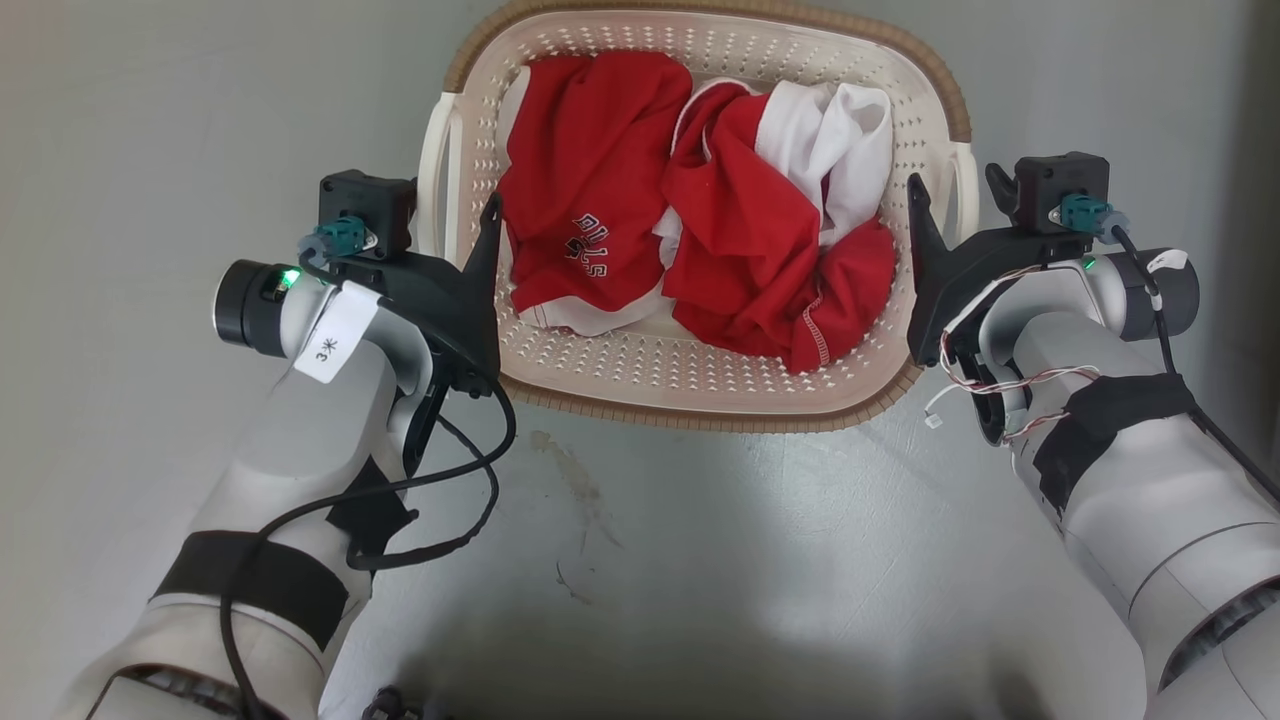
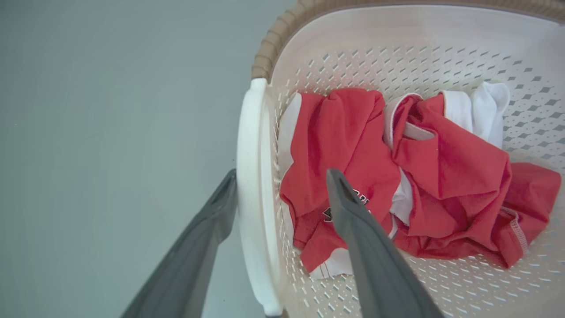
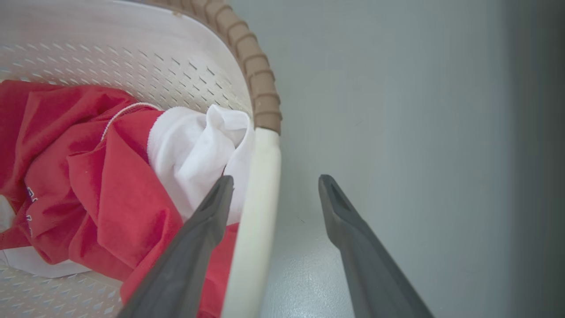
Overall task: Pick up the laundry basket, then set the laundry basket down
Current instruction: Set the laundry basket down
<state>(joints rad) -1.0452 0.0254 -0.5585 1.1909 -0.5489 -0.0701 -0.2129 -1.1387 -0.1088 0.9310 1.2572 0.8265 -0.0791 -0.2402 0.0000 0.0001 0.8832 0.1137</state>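
Two grippers flank the laundry basket, which lies at 12 o'clock in the head view on the grey floor, its far rim cut by the frame edge. The left gripper straddles the white left handle; its fingers are spread, the outer one just beside the handle and the inner one hanging over the red clothes without pressing the plastic. The right gripper straddles the right handle in the same way; its fingers are also apart, one inside near the white garment, one outside over the floor, and neither is clamped.

With nothing gripped, the basket seems to rest on the floor under its own weight, though its underside is hidden. This pose fits a moment just short of the grasp, or one just after letting go; I cannot tell which. If it is the first, everything remains: closing on both handles, lifting level, setting down.

Its mouth faces straight up toward the head camera; its long axis appears to run from 9 o'clock to 3 o'clock, with a handle at each short end, so the arms flank it at its two ends.
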